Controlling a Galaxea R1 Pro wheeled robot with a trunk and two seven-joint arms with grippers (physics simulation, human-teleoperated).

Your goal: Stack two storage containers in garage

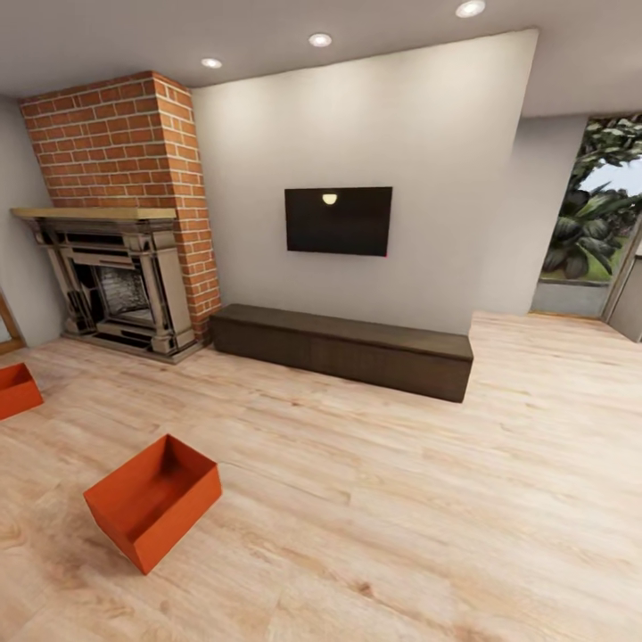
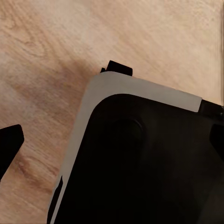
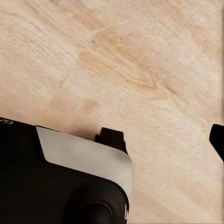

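While both containers (image 1: pixel 153 501) (image 1: pixel 16 390) sit left, open planks (image 1: pixel 428 499) spread right.

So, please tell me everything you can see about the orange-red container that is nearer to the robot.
The nearer storage container is an orange-red rectangular bin with thin walls and an open top, and it looks empty. It stands upright on the light wood floor, turned at an angle so that one corner points toward the camera. Nothing touches it except the floor. A second, matching container sits apart from it at the head view's left edge, partly cut off.
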